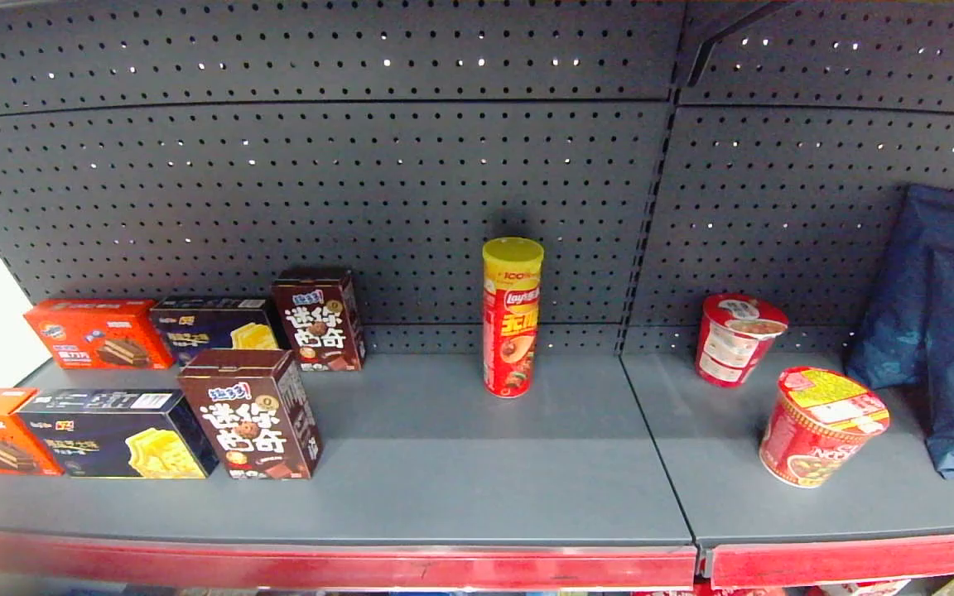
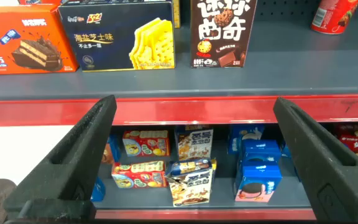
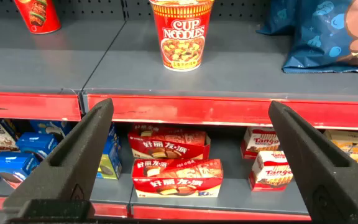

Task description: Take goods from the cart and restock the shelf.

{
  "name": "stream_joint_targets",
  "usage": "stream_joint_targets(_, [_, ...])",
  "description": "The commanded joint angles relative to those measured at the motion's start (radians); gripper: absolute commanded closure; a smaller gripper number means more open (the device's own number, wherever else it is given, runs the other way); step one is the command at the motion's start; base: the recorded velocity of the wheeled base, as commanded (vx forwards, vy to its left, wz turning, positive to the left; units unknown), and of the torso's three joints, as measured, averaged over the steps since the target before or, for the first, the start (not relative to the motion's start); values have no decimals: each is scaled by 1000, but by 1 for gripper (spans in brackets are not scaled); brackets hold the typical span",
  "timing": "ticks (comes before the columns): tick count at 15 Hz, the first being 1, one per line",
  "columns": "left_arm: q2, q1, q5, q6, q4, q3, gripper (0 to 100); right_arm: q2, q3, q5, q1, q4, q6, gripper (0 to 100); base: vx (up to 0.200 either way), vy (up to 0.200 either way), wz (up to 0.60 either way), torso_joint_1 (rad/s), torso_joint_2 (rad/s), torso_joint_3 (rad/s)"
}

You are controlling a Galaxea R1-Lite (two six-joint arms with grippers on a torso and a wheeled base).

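Grey steel shelf (image 1: pixel 460 463) with a red front lip, stocked in two rows toward its left end with orange cake boxes (image 1: pixel 96 335), dark biscuit boxes (image 1: pixel 125 434) and brown cookie boxes (image 1: pixel 252 414). A chip can (image 1: pixel 513 319) stands upright near the back edge at the middle, two noodle cups (image 1: pixel 821 426) stand on the right-hand board, and a blue bag (image 1: pixel 949 331) leans on the back panel at the right end. Left gripper (image 2: pixel 194 102) and right gripper (image 3: pixel 189 104) hang before the front lip, each spread wide with nothing held, so the step in hand is judged to be fetching the next item from the cart. To do it well, grasp the item squarely, lift it over the lip, and set it upright, label outward, beside its own kind — the bare stretch between cookie boxes and can offers most room. Every container is closed — boxes sealed, can capped yellow, cups lidded — so contents are hidden. Lower shelf (image 2: pixel 224 200) holds further boxed snacks.
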Motion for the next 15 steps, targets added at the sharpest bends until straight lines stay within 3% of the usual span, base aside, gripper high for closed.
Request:
stream_joint_targets(1, [0,0,0,-2,0,0,0,1,0,1,-1,0,-2,0,0,0,0,0,0,0])
stream_joint_targets(7, [0,0,1,-2,0,0,0,1,0,-3,-1,0,-3,0,0,0,0,0,0,0])
stream_joint_targets(15, [0,-1,1,-5,0,0,0,1,0,-3,-1,0,-3,0,0,0,600,3,1,4])
